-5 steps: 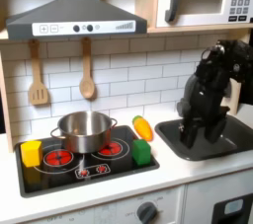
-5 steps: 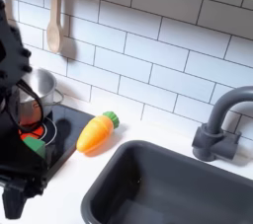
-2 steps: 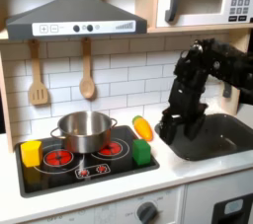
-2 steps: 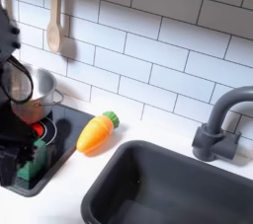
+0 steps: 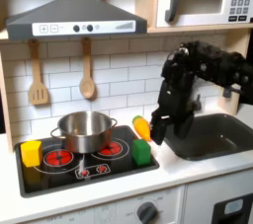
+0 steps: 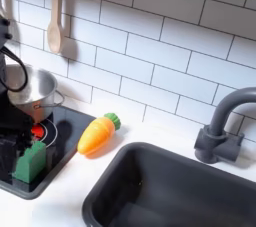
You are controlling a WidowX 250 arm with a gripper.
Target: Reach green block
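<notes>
My tool hangs beside the toy carrot; it is open. The green block sits on the stove's front right corner. Descending carelessly, I risk knocking the carrot or pushing the block off the edge

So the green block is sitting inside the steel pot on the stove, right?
Not quite. In the first exterior view the green block sits on the stove surface, in front of and to the right of the steel pot, not inside it.
</notes>
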